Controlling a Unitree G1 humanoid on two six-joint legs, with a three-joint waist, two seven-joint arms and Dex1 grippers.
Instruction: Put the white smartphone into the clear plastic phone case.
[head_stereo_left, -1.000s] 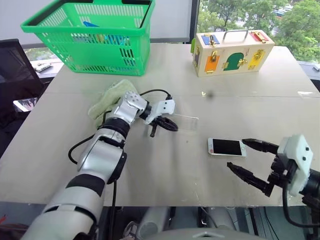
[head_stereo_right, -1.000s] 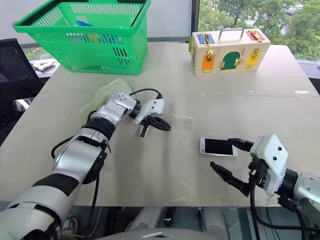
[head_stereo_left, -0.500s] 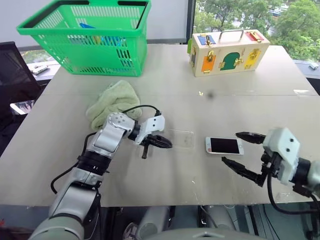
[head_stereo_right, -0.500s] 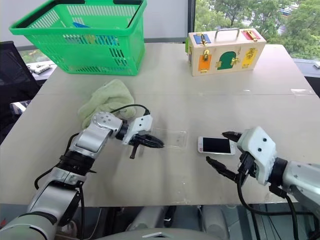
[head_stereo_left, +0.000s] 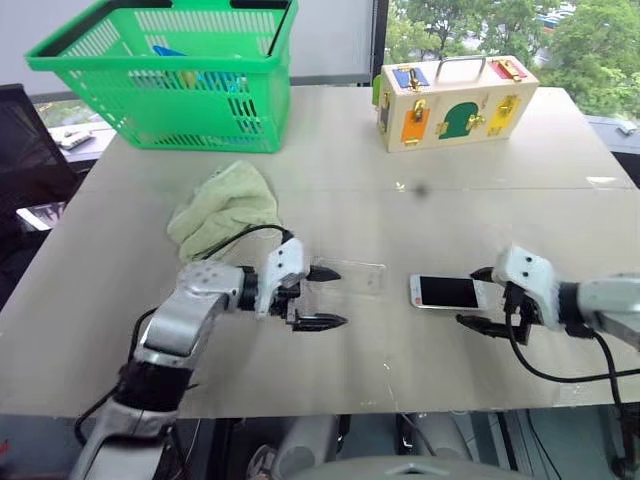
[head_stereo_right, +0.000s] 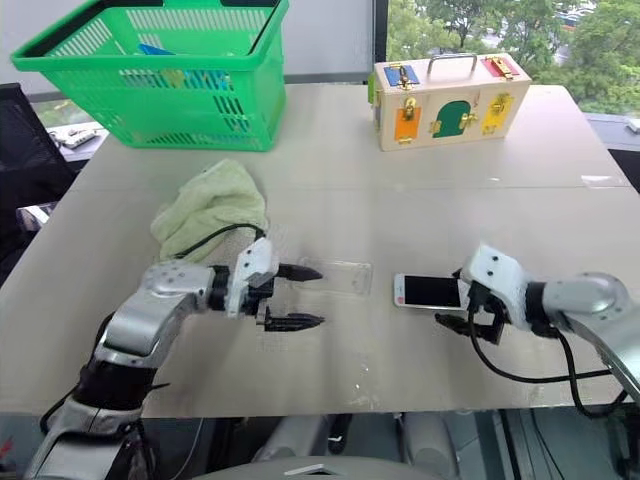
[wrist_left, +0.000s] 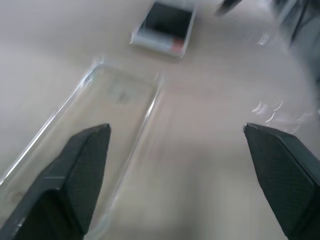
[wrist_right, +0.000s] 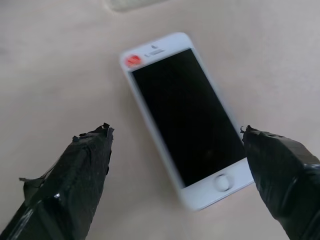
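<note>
White smartphone: one, slim, black glass screen up, laid flat on the beige table, right of centre.
Clear plastic phone case: one, thin transparent shell, flat, just left of the phone, apart from it.
Left gripper: fingers spread wide, nothing held, at the case's left end.
Right gripper: fingers spread wide, nothing held, at the phone's right end.
Green plastic basket: one.
Wooden latch box: one.
Pale green cloth: one.

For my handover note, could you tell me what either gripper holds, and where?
Nothing: both are open, the left gripper by the case, the right gripper around the phone.
</note>
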